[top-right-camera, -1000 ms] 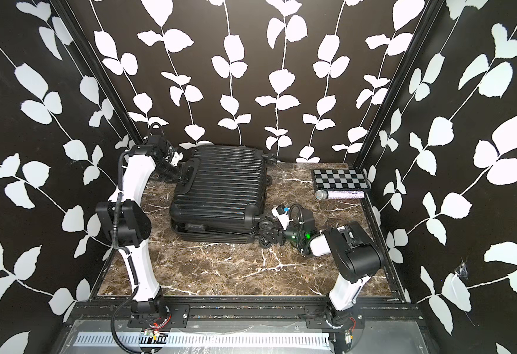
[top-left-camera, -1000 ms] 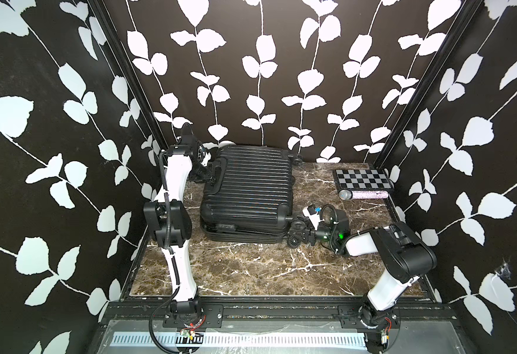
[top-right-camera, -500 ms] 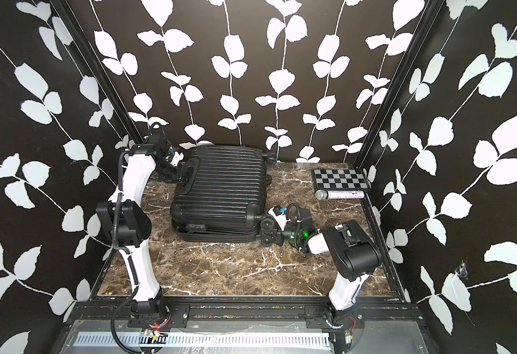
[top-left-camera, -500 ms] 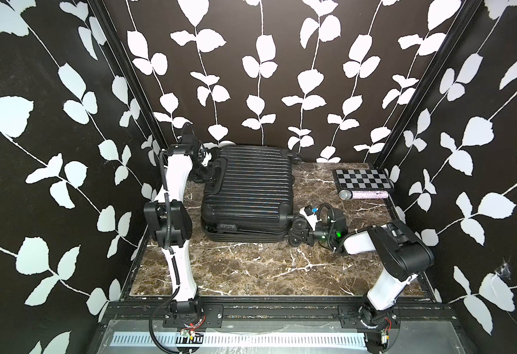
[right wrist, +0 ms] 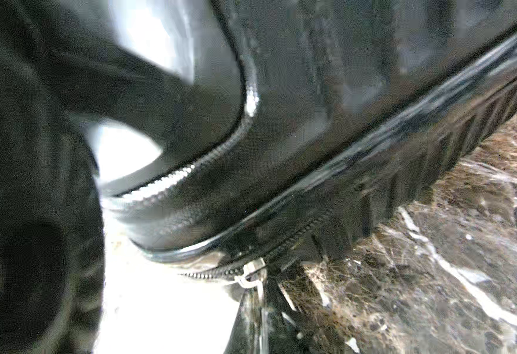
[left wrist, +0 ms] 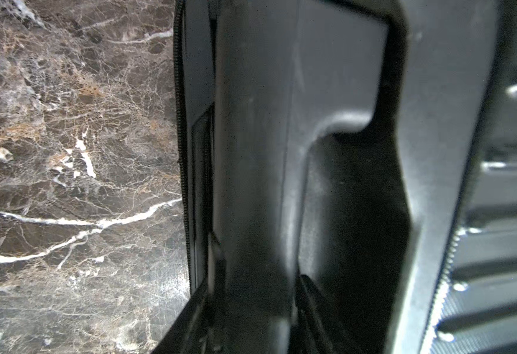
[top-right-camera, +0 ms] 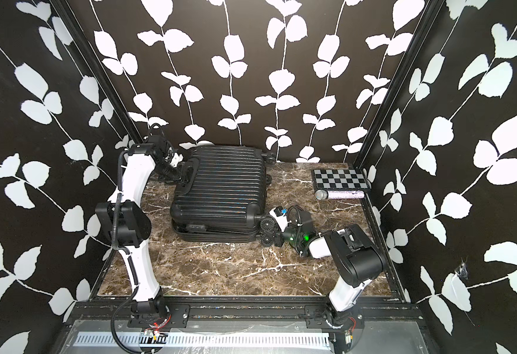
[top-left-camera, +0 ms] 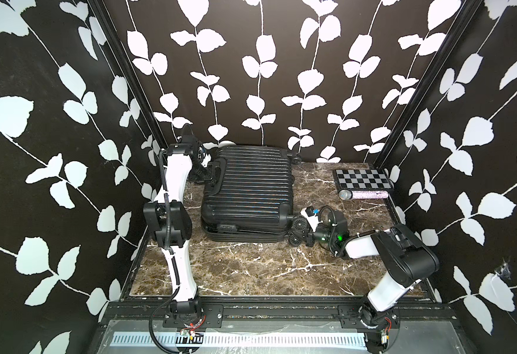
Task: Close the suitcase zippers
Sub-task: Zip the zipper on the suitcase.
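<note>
The black ribbed suitcase (top-left-camera: 248, 184) (top-right-camera: 220, 180) lies flat on the marble, and a gap shows between its two halves along the near edge. My left gripper (top-left-camera: 209, 174) (left wrist: 255, 309) is at its far left side. Its fingers stand either side of the suitcase handle (left wrist: 254, 184), and whether they press on it is unclear. My right gripper (top-left-camera: 307, 242) (right wrist: 258, 302) reaches low to the near right corner beside the wheels (top-left-camera: 299, 225), shut on the silver zipper pull (right wrist: 249, 275). The zippers' upper track (right wrist: 208, 159) and lower track (right wrist: 281, 242) lie apart here.
A checkerboard plate (top-left-camera: 363, 179) and a glittery microphone (top-left-camera: 363, 194) lie at the back right. Leaf-patterned walls enclose the marble table (top-left-camera: 251, 269) on three sides. The suitcase's far wheel (top-left-camera: 296, 159) is close to the back wall.
My right gripper has edged in toward the suitcase corner and closed on the zipper pull. The left arm stays at the handle.
</note>
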Robot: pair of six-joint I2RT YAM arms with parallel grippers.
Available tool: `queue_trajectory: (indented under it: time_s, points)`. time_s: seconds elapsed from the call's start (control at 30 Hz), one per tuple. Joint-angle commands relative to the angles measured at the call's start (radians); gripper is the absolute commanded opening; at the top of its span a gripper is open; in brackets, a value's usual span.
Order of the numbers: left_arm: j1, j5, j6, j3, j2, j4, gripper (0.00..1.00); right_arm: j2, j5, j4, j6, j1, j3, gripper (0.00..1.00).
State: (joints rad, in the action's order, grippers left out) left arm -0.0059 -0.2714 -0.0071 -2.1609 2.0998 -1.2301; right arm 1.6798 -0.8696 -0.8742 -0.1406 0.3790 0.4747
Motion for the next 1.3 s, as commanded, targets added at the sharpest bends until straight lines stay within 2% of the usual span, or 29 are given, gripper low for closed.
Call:
queue_trajectory:
  time_s: [0.0,0.13,0.3,0.6,0.7,0.87,1.1,1.27]
  points:
    - [-0.009,-0.038,0.015,-0.03,-0.055,-0.049,0.47,-0.028,0.023,-0.019,0.023,0.001,-0.01,0.0]
    - [-0.01,-0.058,0.015,-0.033,-0.04,-0.048,0.47,-0.034,0.023,-0.004,0.021,0.001,-0.01,0.0]
    - [-0.011,-0.068,0.004,-0.063,0.004,-0.045,0.4,-0.059,0.029,-0.008,0.008,0.002,-0.024,0.0]
    - [-0.014,-0.083,-0.064,-0.067,0.05,0.031,0.35,-0.111,0.018,-0.012,-0.038,0.015,-0.065,0.0]
    - [-0.021,-0.086,-0.065,-0.074,0.055,0.038,0.3,-0.116,0.02,-0.011,-0.047,0.015,-0.072,0.0]
    - [-0.029,-0.066,-0.061,-0.108,0.05,0.016,0.11,-0.137,0.015,0.029,-0.084,0.015,-0.067,0.0]
    - [-0.029,-0.024,-0.109,-0.168,-0.023,0.03,0.08,-0.167,-0.014,0.066,-0.311,0.015,-0.058,0.0]
    - [-0.028,0.01,-0.151,-0.209,-0.032,0.051,0.0,-0.23,-0.034,0.044,-0.435,0.014,-0.102,0.0]
